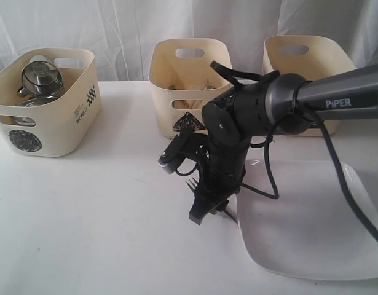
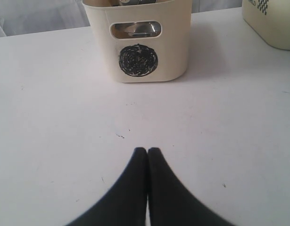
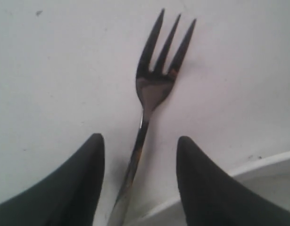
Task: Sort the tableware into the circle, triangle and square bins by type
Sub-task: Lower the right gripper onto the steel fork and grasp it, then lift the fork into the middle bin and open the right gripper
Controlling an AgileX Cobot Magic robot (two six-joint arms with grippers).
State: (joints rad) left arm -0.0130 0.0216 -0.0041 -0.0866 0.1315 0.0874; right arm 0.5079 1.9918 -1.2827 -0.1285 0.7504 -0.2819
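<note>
End effector astride half-hidden fork

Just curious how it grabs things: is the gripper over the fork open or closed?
Open. On the right gripper, the two fingers stand apart, one each side of the fork handle, not touching it.

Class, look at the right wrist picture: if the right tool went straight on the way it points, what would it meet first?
The right tool would most likely meet the fork first; its handle lies between the open jaws, on the table beside the plate. Depth is unclear.
</note>
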